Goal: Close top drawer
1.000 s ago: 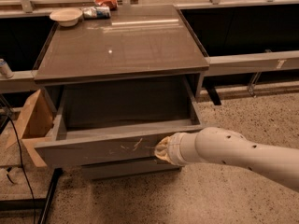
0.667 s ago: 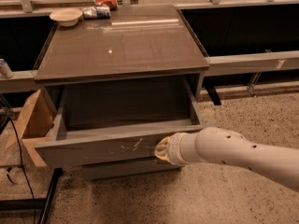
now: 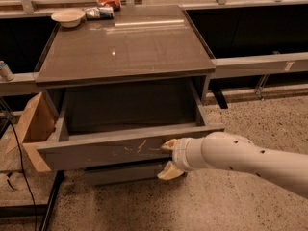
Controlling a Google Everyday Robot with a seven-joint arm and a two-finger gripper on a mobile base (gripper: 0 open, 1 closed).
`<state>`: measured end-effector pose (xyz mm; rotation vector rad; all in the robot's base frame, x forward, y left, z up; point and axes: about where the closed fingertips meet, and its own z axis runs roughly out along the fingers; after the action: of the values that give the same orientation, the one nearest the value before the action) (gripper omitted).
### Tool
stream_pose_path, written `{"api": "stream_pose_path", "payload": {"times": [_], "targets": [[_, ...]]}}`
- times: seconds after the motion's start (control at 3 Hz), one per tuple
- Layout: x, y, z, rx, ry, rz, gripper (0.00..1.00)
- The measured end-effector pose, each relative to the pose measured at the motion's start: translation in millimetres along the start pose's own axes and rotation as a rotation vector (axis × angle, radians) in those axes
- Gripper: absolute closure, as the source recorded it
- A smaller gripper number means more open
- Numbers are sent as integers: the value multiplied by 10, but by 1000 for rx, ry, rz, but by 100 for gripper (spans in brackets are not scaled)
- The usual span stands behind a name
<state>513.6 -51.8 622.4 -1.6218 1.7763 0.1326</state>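
The top drawer (image 3: 96,150) of the grey cabinet stands pulled out, empty inside. Its flat front panel has pale scratch marks (image 3: 139,146) right of centre. My gripper (image 3: 167,158) is at the front panel's right part, just right of the scratches, at the end of the white arm (image 3: 240,160) that comes in from the right. Its pale fingers are spread, one fingertip (image 3: 169,144) on the panel face and the other below the panel's lower edge. It holds nothing. A lower drawer front (image 3: 125,172) shows beneath, closed.
The cabinet top (image 3: 125,47) carries a white bowl (image 3: 67,16), a can (image 3: 98,12) and a red packet (image 3: 109,1) at its back edge. A cardboard box (image 3: 33,126) stands against the cabinet's left side. Speckled floor (image 3: 250,114) lies to the right.
The gripper stays at the same spot on the drawer front. The view has not shifted; the drawer looks about as far open as before.
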Motion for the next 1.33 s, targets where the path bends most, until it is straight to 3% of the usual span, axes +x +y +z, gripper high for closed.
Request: {"api": "stream_pose_path", "payload": {"times": [0.33, 0.67, 1.0, 1.33], "targets": [[0, 0, 0, 0, 0, 0, 0], [-5, -6, 11, 5, 0, -3, 3], [-17, -26, 44, 20, 2, -12, 27], [-20, -144, 70, 70, 11, -35, 51]]}}
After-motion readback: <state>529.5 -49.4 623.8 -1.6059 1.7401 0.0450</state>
